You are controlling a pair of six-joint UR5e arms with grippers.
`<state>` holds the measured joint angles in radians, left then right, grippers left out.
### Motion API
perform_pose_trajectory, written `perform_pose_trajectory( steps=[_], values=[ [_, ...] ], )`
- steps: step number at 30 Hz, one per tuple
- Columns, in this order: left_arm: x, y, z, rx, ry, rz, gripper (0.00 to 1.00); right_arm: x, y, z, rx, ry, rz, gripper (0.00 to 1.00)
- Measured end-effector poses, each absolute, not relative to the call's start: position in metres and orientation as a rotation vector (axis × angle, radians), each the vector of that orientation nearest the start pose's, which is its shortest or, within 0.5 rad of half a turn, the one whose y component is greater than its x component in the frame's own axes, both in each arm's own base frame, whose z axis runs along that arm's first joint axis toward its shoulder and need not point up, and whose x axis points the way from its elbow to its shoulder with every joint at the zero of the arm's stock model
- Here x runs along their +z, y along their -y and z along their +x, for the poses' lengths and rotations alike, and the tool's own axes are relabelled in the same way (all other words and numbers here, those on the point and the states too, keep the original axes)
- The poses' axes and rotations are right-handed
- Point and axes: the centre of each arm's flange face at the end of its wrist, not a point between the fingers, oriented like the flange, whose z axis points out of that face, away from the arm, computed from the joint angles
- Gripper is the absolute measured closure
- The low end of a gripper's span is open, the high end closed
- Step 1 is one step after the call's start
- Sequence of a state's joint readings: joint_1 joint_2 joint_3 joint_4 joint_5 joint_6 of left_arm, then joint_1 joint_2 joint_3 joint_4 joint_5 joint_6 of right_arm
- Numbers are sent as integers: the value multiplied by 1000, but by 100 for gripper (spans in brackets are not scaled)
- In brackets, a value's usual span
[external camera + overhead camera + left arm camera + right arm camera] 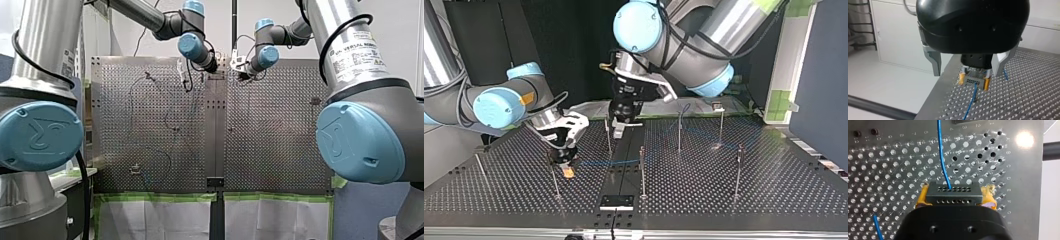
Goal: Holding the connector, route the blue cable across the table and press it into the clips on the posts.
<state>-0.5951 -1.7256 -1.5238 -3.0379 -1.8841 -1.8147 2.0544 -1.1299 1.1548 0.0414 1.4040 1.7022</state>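
Note:
In the right wrist view my right gripper is shut on the black connector, its yellow pads on both ends. The blue cable leaves the connector and runs ahead over the perforated plate. In the left wrist view my left gripper hangs open, its metal fingers wide apart with nothing between them. Beyond them sits the connector in the yellow pads, with the cable trailing from it. In the top view my right gripper is low over the table and my left gripper hovers behind it.
Thin upright posts stand across the table in the top view, among them one by the left gripper, one at the middle and one just in front of the right gripper. The blue cable lies between them. A black plate sits at the near edge.

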Motion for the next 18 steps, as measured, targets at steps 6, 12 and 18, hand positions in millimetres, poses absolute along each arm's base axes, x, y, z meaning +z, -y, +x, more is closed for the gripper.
perform_pose_trajectory(
  steps=[6,12,18],
  values=[
    [433,410,399,-375,-1628,36,0,431,519,441,1713,1002,1704,100],
    [427,412,420,-323,-1632,-7,0,430,520,441,1712,1003,1702,100],
    [422,409,452,-283,-1618,-56,0,430,521,441,1712,1003,1702,100]
  ],
)
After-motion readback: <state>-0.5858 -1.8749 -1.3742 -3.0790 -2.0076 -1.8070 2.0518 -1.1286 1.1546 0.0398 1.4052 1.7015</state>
